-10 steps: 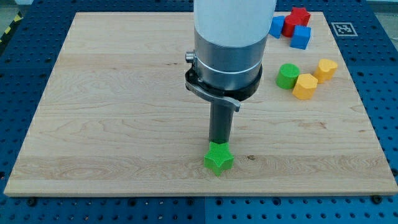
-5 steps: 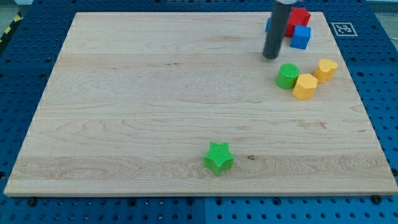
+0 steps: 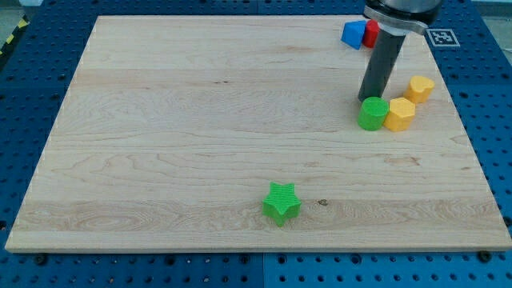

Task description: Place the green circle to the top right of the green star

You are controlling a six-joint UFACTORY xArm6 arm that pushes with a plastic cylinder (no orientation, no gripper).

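The green circle sits at the view's right, touching a yellow block on its right side. The green star lies near the view's bottom, centre, far to the lower left of the circle. My tip stands right at the top edge of the green circle, touching or nearly touching it. The rod rises from there to the view's top.
A second yellow block sits up and right of the first. A blue block and a red block lie at the view's top right, partly hidden behind the rod. The board's right edge is close by.
My tip moved from the green star up to the view's right, then came down onto the green circle's top edge. The circle and the yellow block beside it slid slightly toward the view's bottom.
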